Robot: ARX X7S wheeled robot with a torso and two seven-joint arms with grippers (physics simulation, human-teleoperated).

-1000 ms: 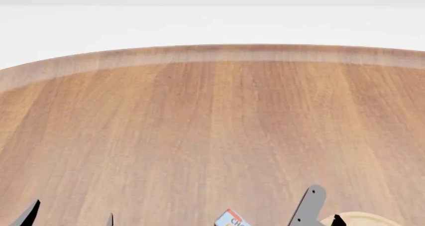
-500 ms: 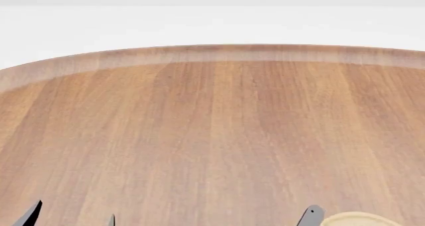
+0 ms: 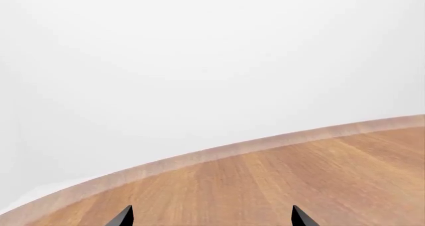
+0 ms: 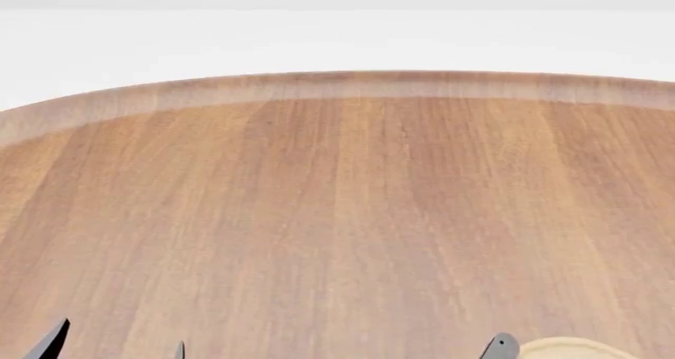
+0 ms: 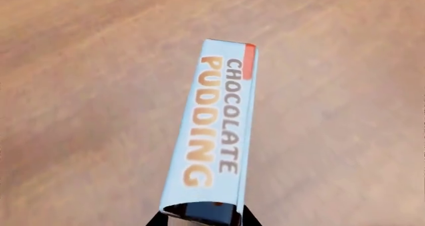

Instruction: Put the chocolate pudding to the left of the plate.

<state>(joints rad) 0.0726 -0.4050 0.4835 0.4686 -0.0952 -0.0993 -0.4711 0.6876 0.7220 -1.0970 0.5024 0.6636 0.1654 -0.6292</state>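
- Right wrist view shows the chocolate pudding (image 5: 214, 131) close before the camera, its light blue lettered face up, with its near end pinched between the two dark tips of the right gripper (image 5: 200, 219); so that gripper is clamped on the box.
- Beneath the box lies only blurred wood of the table (image 5: 79, 86). Whether the box hangs above the surface or already rests on it, I cannot tell.
- Head view does not show the box at all. Only a sliver of the plate (image 4: 570, 348) peeps in at the bottom edge, with one grey part of the right arm just beside it on its left.
- By my judgement the pick is done and the carry is near its end, since the arm sits on the plate's left side; setting the box down and letting go are left.
- Left gripper (image 3: 211, 217) has its two tips spread wide apart with nothing between them, idle over the table's near part.
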